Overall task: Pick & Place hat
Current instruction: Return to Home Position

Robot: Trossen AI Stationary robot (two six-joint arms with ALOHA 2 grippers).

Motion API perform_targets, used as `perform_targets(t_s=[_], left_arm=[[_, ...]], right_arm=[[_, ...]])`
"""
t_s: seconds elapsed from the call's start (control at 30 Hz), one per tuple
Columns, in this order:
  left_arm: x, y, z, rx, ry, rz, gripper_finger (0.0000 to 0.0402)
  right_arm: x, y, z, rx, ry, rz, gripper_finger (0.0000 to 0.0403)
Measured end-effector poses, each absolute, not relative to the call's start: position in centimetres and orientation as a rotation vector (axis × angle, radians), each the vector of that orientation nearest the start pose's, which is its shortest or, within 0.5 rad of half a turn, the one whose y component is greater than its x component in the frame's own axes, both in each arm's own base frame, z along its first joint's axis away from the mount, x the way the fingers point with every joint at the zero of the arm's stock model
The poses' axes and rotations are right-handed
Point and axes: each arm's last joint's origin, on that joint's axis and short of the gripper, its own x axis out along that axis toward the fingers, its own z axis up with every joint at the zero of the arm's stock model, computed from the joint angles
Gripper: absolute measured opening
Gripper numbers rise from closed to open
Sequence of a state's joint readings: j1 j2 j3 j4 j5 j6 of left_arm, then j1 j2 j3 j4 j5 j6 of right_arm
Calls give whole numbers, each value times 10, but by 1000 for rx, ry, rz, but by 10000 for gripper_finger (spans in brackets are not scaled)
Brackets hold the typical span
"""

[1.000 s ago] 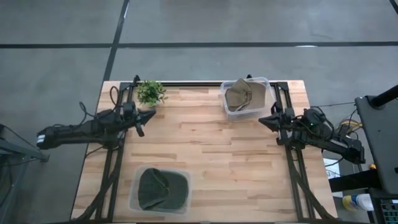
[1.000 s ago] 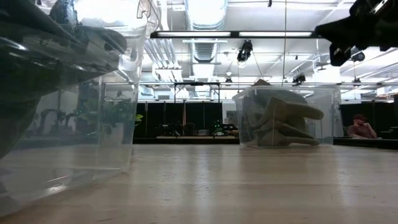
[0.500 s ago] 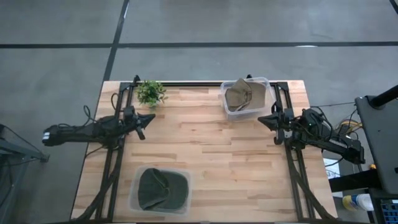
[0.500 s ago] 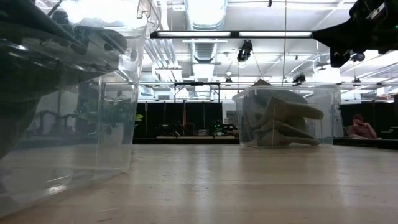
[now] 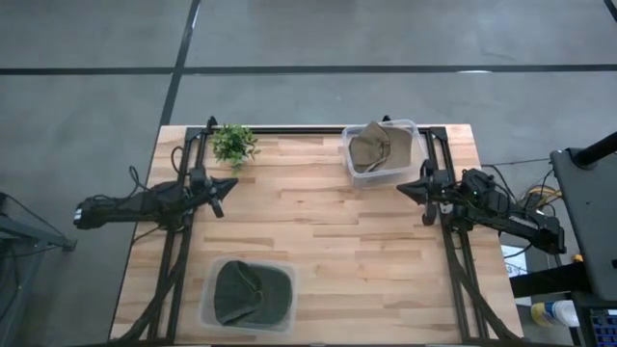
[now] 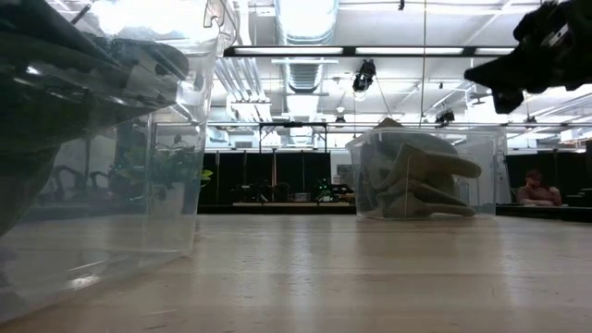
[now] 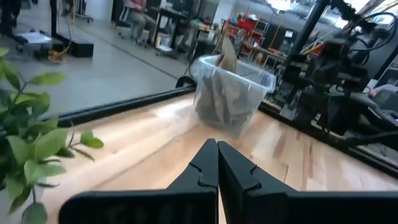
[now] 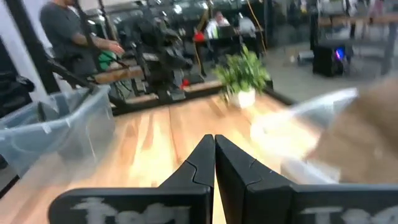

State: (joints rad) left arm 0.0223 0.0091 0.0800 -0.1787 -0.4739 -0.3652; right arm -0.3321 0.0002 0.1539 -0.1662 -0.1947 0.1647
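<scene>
From above, both caps sit binned. The brown cap (image 5: 376, 149) is in the top bin (image 5: 413, 125) at the counter's (image 5: 328, 231) far edge, and the green cap (image 5: 243, 292) is in the bottom bin (image 5: 207, 313) at the near edge. The left claw (image 5: 222, 184) hangs over the left side near a small plant (image 5: 233, 143). The right claw (image 5: 409, 187) is just beside the top bin's near corner.

At counter level, the right claw shows high up, above the top bin's rim. A low sideways sweep on the way home would likely clip that wall and shove the bin.

The left wrist view shows its fingers (image 7: 202, 171) pressed together and empty. Plant leaves are close by, so a turn that way could knock the plant over. Part of the brown cap pokes above the rim and might snag.

The right wrist view also shows fingers (image 8: 230, 168) closed on nothing, pointing across the bare counter.
</scene>
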Motion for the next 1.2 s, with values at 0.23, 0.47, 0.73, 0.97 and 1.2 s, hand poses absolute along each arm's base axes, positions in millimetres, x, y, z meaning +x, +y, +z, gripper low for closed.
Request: perform_targets(t_s=[0.23, 0.47, 0.73, 0.97, 1.2], left_arm=[[91, 15, 173, -294, -13, 501, 0], [91, 15, 172, -294, -8, 495, 0], [91, 15, 172, -298, -8, 495, 0], [91, 15, 171, -298, -7, 495, 0], [91, 15, 171, -299, -7, 495, 0]], right_arm=[[82, -23, 185, 270, 135, -168, 9], [82, -23, 180, 278, 176, -172, 9], [82, -23, 180, 277, 182, -171, 9], [82, -23, 180, 277, 183, -171, 9], [82, -23, 180, 279, 183, -171, 9]])
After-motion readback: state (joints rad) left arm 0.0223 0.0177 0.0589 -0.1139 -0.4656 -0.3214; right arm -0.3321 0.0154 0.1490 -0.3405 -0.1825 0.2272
